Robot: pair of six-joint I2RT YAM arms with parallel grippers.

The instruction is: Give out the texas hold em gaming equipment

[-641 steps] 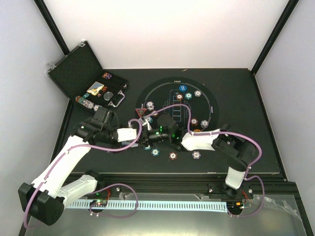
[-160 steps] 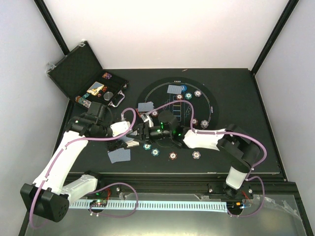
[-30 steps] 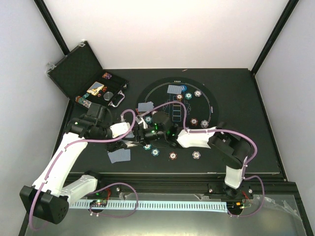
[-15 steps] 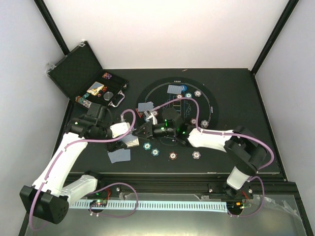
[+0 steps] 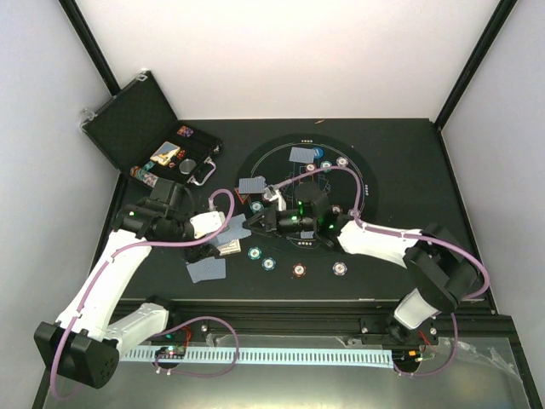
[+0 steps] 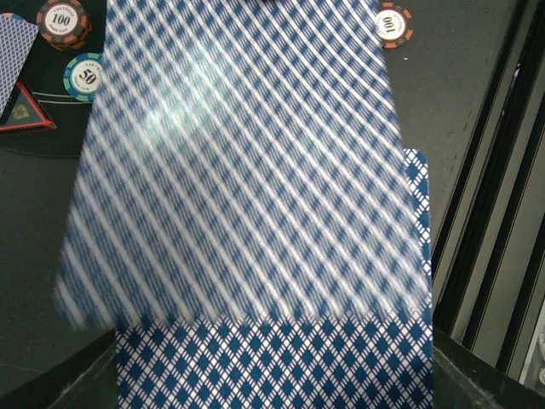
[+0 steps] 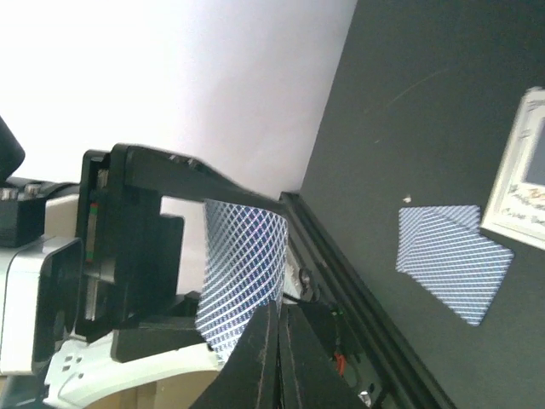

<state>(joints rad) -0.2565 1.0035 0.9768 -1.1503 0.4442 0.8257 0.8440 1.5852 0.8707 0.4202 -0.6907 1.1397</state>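
My left gripper (image 5: 218, 244) is shut on a deck of grey-blue-backed playing cards (image 5: 227, 248) at the mat's left edge. The deck (image 6: 272, 366) fills the left wrist view and hides the fingers. My right gripper (image 5: 252, 223) is shut on one card (image 5: 235, 223) just off the top of the deck. In the right wrist view its fingers (image 7: 274, 349) pinch that card (image 7: 243, 273) by its edge. Dealt cards lie on the table (image 5: 207, 270) and on the mat (image 5: 252, 185) (image 5: 302, 154). Teal chips (image 5: 255, 252), a brown-red chip (image 5: 300, 270) and a white-grey chip (image 5: 339, 268) lie near the mat's front.
The round black printed mat (image 5: 362, 175) covers the middle of the table. The open black case (image 5: 136, 119) stands at the back left with small items inside. A red triangle marker (image 6: 21, 115) and chips (image 6: 64, 17) lie beyond the deck. A rail (image 5: 341, 298) runs along the near edge.
My right arm has swung right and back from the left gripper, drawing one card off the deck. The left arm has stayed put with the deck.
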